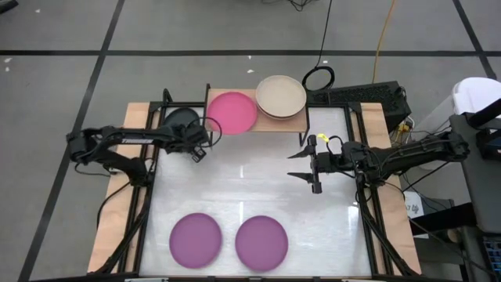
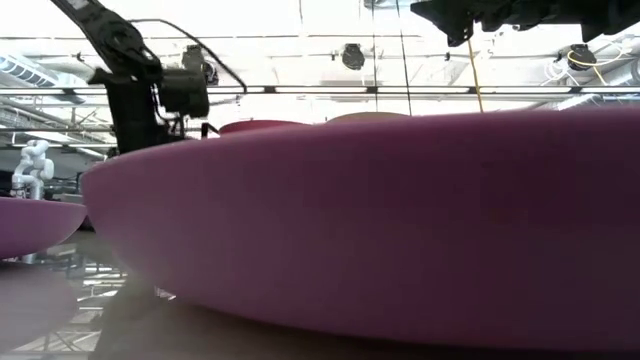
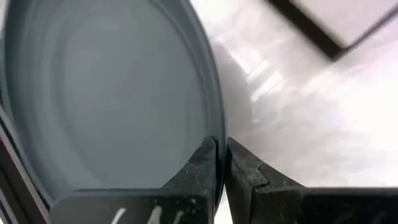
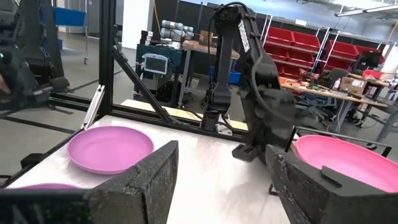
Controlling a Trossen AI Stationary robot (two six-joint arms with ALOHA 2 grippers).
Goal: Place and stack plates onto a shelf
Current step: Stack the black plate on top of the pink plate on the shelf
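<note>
The shelf (image 1: pixel 293 124), with a light wood top, stands at the table's far edge. On it lie a magenta pink plate (image 1: pixel 231 112) and, to its right, a beige plate (image 1: pixel 281 95). My left gripper (image 1: pixel 202 139) is shut on a black plate (image 1: pixel 181 123) just left of the shelf. Two purple plates (image 1: pixel 195 239) (image 1: pixel 261 242) lie flat near the table's near edge. My right gripper (image 1: pixel 301 166) is open and empty over the table's right half, its fingers pointing toward the left edge. My left gripper pinches the black plate's rim (image 3: pixel 214 134) between its two fingers (image 3: pixel 199 165), one finger on the inner side and one on the outer. The plate is tilted, its hollow face (image 3: pixel 106 93) turned to one side of the fingers. I cannot tell whether its lower edge touches the table.
The white tabletop (image 1: pixel 250 184) between the shelf and the purple plates is bare. Black frame posts (image 1: pixel 150 117) (image 1: pixel 352 125) stand at the table's left and right sides. In the low view one purple plate (image 2: pixel 380 220) fills the foreground.
</note>
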